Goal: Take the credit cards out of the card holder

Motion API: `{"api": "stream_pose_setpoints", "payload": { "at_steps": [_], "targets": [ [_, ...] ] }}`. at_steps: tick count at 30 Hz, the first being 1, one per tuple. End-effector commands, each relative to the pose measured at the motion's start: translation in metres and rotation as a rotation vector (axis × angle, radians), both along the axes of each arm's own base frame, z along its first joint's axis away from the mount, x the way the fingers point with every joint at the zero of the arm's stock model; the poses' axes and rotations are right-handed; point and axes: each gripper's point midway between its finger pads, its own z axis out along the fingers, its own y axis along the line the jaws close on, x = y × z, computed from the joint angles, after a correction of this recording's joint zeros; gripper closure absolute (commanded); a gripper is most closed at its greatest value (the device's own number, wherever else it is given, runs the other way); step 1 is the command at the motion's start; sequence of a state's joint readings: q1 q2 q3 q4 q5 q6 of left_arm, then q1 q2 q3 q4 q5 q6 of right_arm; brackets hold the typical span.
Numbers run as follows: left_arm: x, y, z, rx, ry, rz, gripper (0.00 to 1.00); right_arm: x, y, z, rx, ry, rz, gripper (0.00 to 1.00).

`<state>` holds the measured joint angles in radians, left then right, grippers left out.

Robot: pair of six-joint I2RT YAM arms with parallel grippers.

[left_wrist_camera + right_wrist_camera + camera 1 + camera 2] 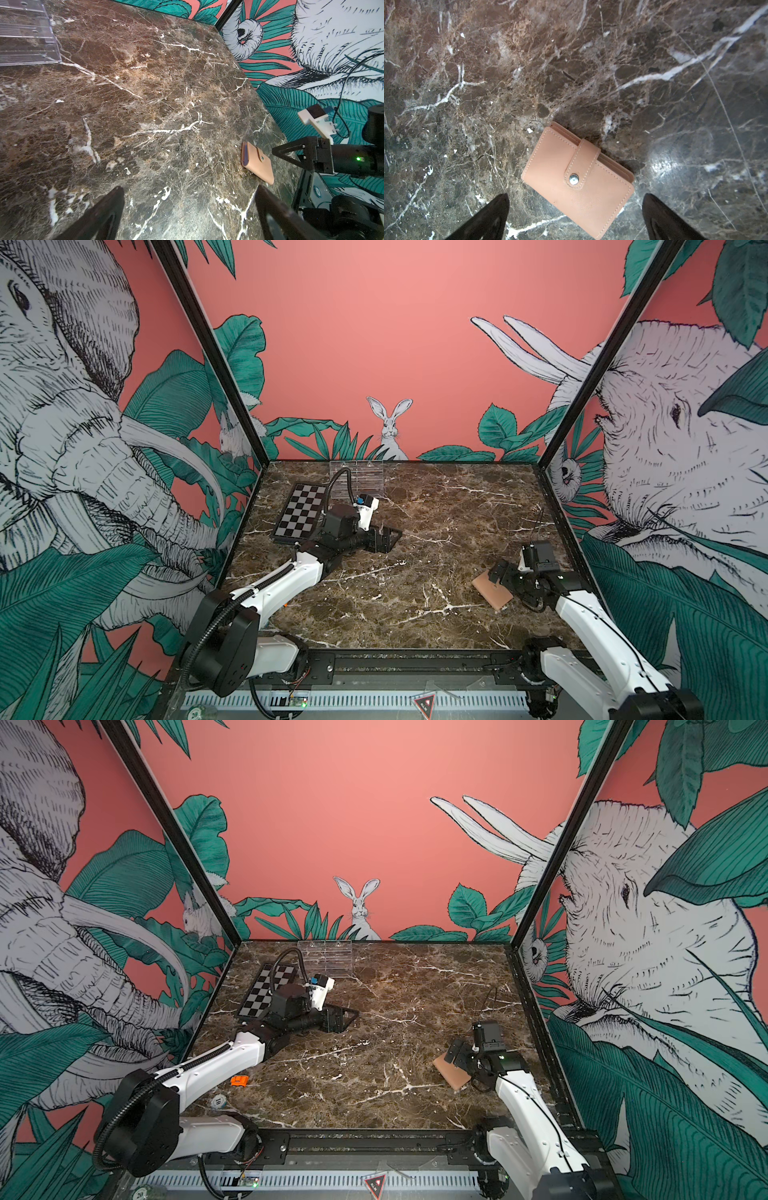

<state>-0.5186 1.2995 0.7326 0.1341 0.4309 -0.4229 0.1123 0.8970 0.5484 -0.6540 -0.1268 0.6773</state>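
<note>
Jaws spread wide on both arms, pinching nothing. Just ahead of and under right jaws, flat on worktop, snapped shut: card holder, long axis diagonal to jaw gap. Well apart, beside chequered board: left jaws.

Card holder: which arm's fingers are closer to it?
Right. The right fingers hang open just above the card holder; the left fingers sit far off by the chequered board.

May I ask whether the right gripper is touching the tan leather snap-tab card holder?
Apart. The right wrist view shows bare marble between the card holder and each finger of the right gripper.
</note>
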Motion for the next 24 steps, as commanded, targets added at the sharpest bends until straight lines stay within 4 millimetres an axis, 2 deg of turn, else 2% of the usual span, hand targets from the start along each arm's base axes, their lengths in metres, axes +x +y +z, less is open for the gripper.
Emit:
{"api": "stream_pose_setpoints", "payload": {
  "at_steps": [1,5,13,17,24],
  "targets": [
    [-0.003,0.003,0.001,-0.004,-0.015,0.018,0.01,0.009,0.0,0.002,-0.001,-0.033,0.003,0.02],
    [-0.004,0.005,-0.002,0.014,-0.016,0.019,0.01,0.006,-0.002,-0.002,-0.012,-0.022,0.01,0.02],
    [-0.005,-0.003,-0.002,-0.04,0.019,-0.004,0.01,-0.002,0.002,-0.012,0.015,-0.007,0.021,0.02],
    [-0.008,-0.006,-0.007,-0.05,0.034,-0.012,0.01,-0.009,-0.006,-0.02,-0.015,0.021,-0.009,0.02],
    [-0.011,-0.012,-0.012,-0.049,0.048,-0.023,0.01,-0.01,-0.011,-0.027,-0.023,0.03,-0.037,0.02]
  ]
}}
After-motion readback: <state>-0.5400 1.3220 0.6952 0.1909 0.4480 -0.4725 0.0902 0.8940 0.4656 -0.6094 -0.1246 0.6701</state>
